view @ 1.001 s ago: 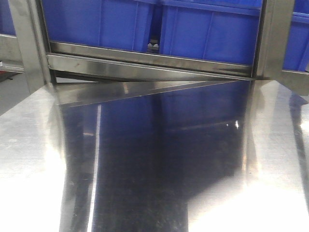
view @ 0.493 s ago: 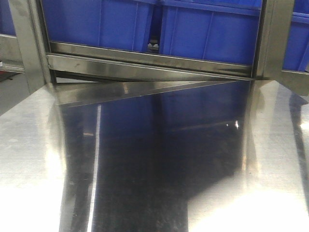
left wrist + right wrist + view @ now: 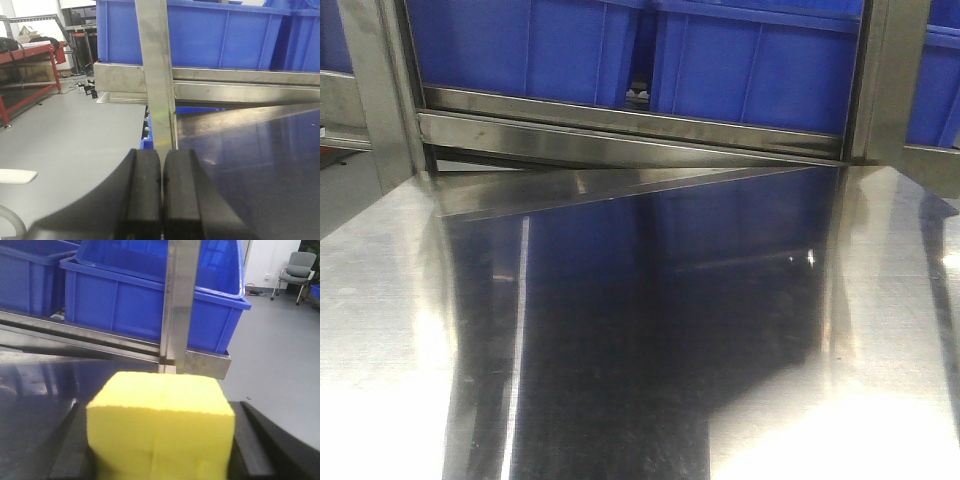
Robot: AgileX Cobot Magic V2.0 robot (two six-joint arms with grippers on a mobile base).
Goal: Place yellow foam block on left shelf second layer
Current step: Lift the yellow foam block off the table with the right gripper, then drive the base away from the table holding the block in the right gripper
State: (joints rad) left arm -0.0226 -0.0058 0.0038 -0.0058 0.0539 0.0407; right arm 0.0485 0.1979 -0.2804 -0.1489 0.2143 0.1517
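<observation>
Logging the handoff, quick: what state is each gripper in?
Left gripper: shut, holding nothing.
Right gripper: shut on the yellow foam block.

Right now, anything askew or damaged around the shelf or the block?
One oddity: the steel panel under the shelf rail runs slanted to it, with a dark wedge gap at the left. It may be a reflection. The yellow foam block looks intact in the right gripper.

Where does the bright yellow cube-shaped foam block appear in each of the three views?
Front-facing: absent; only the steel shelf top and blue plastic bins.
Left wrist: absent; the shut, empty left gripper sits bottom centre.
Right wrist: the yellow foam block fills bottom centre, clamped in the right gripper.
Shared landmark: the blue plastic bins above the steel rail, top of every view.
</observation>
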